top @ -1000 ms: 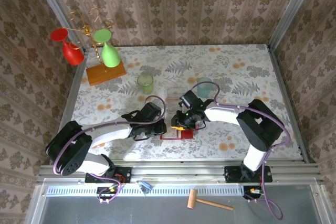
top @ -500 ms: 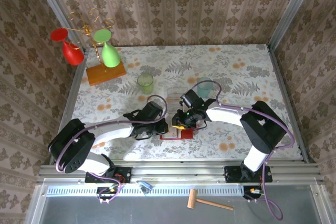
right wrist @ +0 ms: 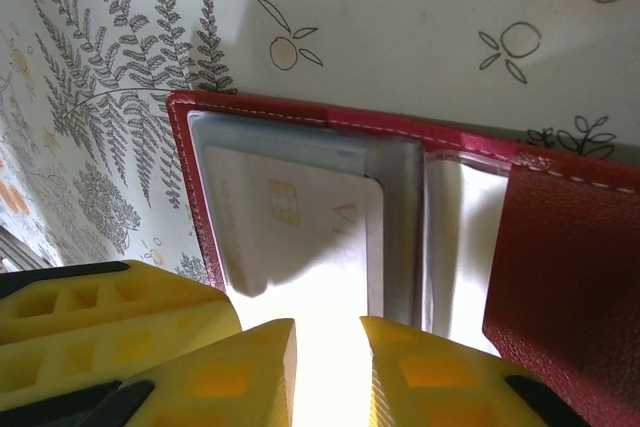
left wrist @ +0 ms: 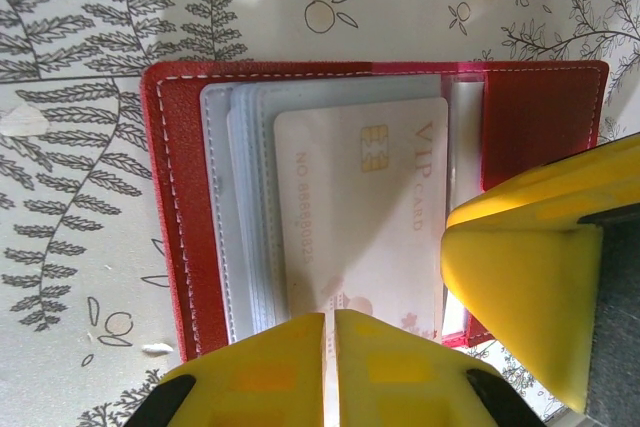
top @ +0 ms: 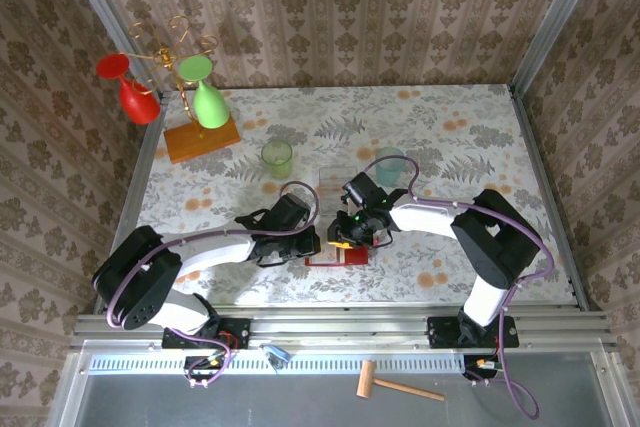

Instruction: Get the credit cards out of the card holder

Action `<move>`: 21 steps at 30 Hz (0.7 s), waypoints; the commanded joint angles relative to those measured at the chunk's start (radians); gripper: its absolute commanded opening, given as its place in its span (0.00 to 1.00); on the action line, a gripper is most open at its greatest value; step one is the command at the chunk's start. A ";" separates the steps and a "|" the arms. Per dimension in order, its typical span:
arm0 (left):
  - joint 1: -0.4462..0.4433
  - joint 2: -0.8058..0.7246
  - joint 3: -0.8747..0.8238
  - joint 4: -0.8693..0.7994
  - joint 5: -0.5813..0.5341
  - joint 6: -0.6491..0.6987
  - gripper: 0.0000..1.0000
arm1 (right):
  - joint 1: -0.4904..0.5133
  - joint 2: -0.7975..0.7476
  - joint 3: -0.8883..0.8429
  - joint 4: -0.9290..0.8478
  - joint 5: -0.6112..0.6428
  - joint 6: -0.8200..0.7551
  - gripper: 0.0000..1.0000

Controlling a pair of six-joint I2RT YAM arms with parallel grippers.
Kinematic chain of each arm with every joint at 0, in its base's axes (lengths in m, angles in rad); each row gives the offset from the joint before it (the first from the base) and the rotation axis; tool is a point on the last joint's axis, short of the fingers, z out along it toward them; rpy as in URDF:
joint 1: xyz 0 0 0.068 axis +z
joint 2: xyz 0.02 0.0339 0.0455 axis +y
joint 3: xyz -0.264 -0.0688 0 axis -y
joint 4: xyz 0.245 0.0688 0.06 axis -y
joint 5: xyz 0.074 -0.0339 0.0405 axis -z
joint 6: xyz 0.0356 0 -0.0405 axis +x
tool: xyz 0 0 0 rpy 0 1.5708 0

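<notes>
We see the flat red folding wallet (left wrist: pixel 172 207) open on the counter (left wrist: pixel 70 37), with a pale pink card (left wrist: pixel 350 217) in its pocket. Our left gripper (left wrist: pixel 330 347), shut and empty, sits at the card's lower edge, bottom centre. Our right gripper (right wrist: pixel 327 367), slightly parted, is just beside it.

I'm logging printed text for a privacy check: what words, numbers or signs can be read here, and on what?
"VIP CARD": on the pale card in the red card holder.
"NO 8888...": along that card; the later digits are too blurred.
No other text is legible.
</notes>
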 commanded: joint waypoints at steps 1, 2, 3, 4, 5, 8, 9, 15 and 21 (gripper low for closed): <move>-0.003 0.012 0.005 -0.014 0.002 0.013 0.11 | -0.003 0.015 0.005 0.008 -0.025 -0.006 0.22; -0.002 0.013 0.005 -0.014 0.002 0.012 0.11 | -0.003 0.017 0.005 0.008 -0.026 -0.006 0.22; -0.003 0.013 0.005 -0.014 0.002 0.011 0.11 | -0.003 0.020 0.005 0.009 -0.028 -0.007 0.22; -0.003 0.013 0.005 -0.014 0.002 0.011 0.11 | -0.003 0.024 0.005 0.010 -0.027 -0.006 0.22; -0.003 0.012 0.004 -0.014 0.002 0.010 0.11 | -0.003 0.026 0.003 0.011 -0.027 -0.006 0.22; -0.002 0.012 0.002 -0.014 0.000 0.009 0.11 | -0.003 0.031 0.000 0.006 -0.024 -0.006 0.23; -0.003 0.011 0.001 -0.014 -0.001 0.007 0.11 | -0.003 0.032 -0.001 0.003 -0.021 -0.007 0.24; -0.003 0.009 -0.001 -0.015 -0.003 0.007 0.11 | -0.003 0.020 0.005 -0.033 0.007 -0.016 0.29; -0.003 0.009 -0.006 -0.013 -0.003 0.004 0.11 | -0.003 0.011 0.017 -0.071 0.038 -0.034 0.30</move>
